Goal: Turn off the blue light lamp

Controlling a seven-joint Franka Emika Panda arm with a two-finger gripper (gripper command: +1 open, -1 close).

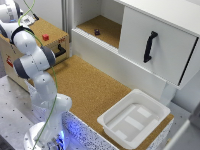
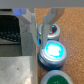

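Shut pincer (image 2: 42,31) above glowing blue lamp (image 2: 52,51); green lamp (image 2: 59,78) cut off, red one (image 2: 54,33) half-hidden.

The exterior view looks down from high up, at a slant, over the arm (image 1: 37,75), the cork table (image 1: 92,87) and the white cabinet (image 1: 150,35), from some way off. The wrist view looks down close past the fingers (image 2: 49,25) onto a lit lamp (image 2: 52,51). Both views show cork surface.

Cork bench (image 1: 85,85) — white tray (image 1: 134,118) on it; small red block (image 1: 45,37).
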